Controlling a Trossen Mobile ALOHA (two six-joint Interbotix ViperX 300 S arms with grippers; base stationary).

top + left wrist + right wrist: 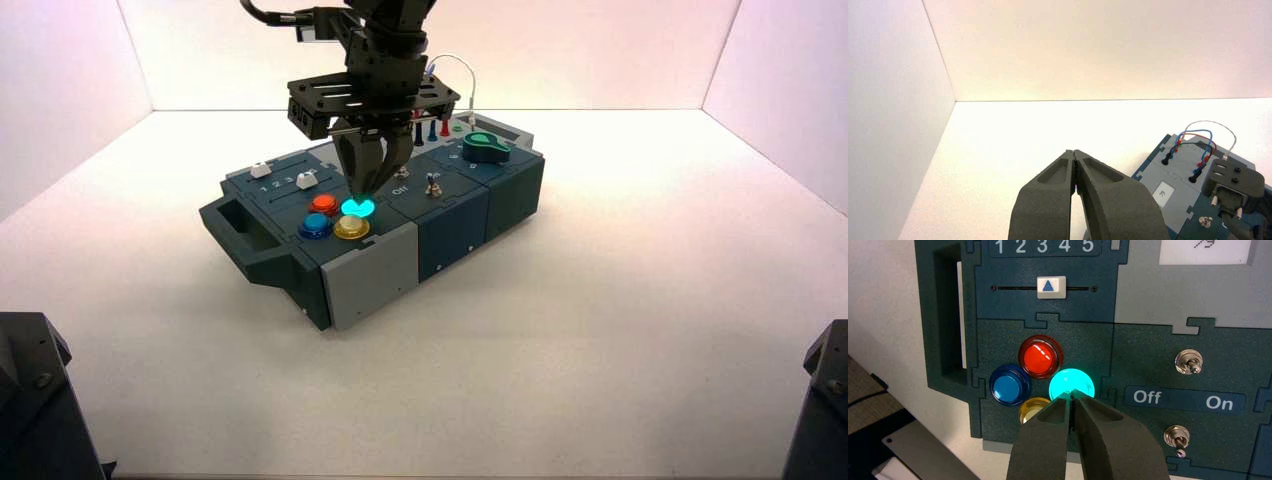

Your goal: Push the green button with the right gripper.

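Note:
The green button [1071, 381] glows bright teal on the box's dark panel [1148, 345], beside the red, blue and yellow buttons. My right gripper [1071, 393] is shut to a point and its tips rest on the lit button's near edge. In the high view the right gripper [362, 193] reaches down from above onto the green button [358, 208]. My left gripper [1074, 152] is shut and empty, held away from the box over the white floor.
Red [1040, 356], blue [1009, 385] and yellow [1031, 408] buttons crowd the green one. A slider [1051, 287] sits between 3 and 4. Two toggle switches [1189, 361] [1177, 436] flank an Off/On label. The green knob [485, 147] and cable plugs [432, 128] stand behind.

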